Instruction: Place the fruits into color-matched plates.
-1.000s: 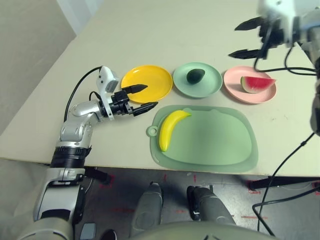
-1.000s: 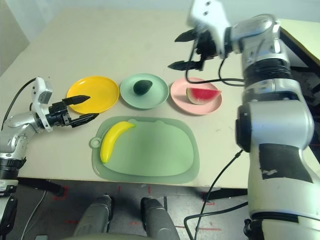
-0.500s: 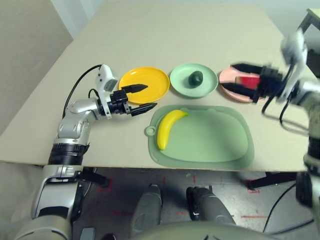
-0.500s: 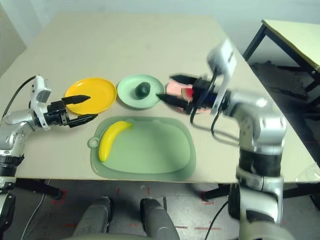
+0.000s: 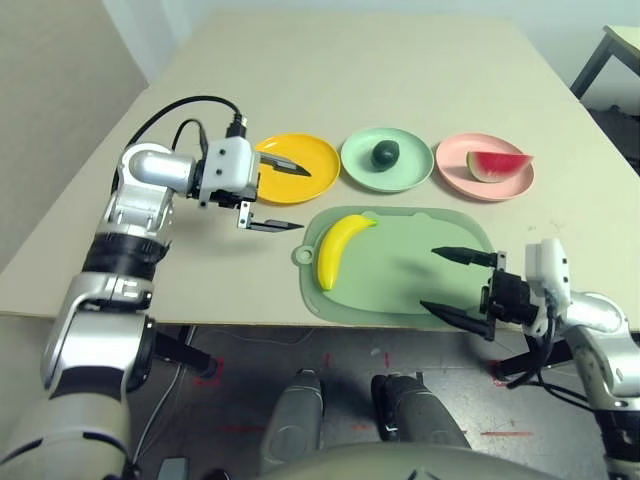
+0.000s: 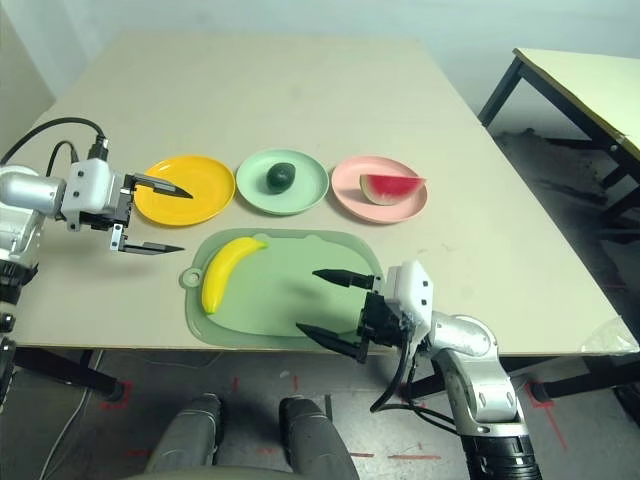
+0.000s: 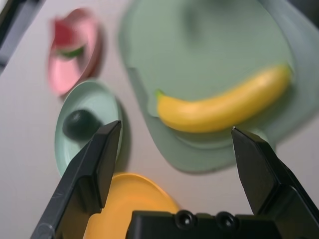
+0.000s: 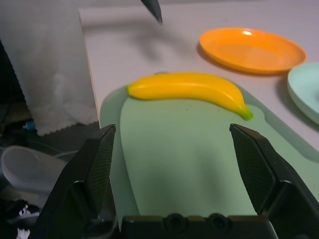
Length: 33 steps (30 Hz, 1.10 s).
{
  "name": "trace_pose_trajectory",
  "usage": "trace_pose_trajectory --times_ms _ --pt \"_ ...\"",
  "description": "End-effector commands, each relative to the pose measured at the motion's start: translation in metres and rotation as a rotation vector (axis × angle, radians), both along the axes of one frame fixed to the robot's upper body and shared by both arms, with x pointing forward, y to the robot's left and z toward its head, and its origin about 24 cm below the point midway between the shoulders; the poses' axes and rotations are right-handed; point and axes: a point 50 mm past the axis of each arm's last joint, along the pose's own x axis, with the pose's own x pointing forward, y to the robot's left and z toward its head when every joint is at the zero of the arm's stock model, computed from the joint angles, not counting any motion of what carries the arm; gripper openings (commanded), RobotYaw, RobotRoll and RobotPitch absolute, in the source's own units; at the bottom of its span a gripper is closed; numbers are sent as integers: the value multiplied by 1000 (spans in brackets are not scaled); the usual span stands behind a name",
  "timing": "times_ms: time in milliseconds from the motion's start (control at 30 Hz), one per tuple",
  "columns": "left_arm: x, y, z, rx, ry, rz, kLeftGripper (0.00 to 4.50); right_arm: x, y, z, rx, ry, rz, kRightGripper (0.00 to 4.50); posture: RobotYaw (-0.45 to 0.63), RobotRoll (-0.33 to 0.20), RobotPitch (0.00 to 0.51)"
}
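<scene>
Banana (image 5: 337, 249) lies on green mat (image 5: 440, 235), beside yellow plate (image 5: 310, 152). Left claw (image 5: 270, 196) spread, empty; right claw (image 5: 455, 290) likewise. Likely light, rigid, smooth: grip mid-curve.

Both arms are silver, jointed metal segments with black bands at the elbows, and black cables loop from each wrist. Each wrist carries a white camera block ahead of a black base with two small screws. The left end effector (image 5: 273, 194) and right end effector (image 5: 462, 288) each have two slim, pointed black fingers.
</scene>
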Motion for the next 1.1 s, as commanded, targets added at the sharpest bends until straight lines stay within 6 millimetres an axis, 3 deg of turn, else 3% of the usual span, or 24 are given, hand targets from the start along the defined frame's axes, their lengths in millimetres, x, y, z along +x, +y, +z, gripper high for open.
trace_pose_trajectory --times_ms 33,267,800,900,1100 --pt "-1 -13 -10 169 -114 -203 4500 -6 4 -1 20 11 34 4459 26 0 149" --pt "2 -40 -24 312 -167 -418 4500 -13 2 -3 56 32 -23 4459 -36 0 155" --pt "3 -68 -48 312 -122 -485 4500 -22 -19 -11 24 -2 -229 4459 -117 0 158" --pt "2 -67 -53 326 -106 -482 3851 -24 -18 -11 21 2 -222 4500 -118 0 157" --pt "2 -64 -56 363 -92 -475 1789 -29 -19 -13 6 21 -205 4500 -117 0 154"
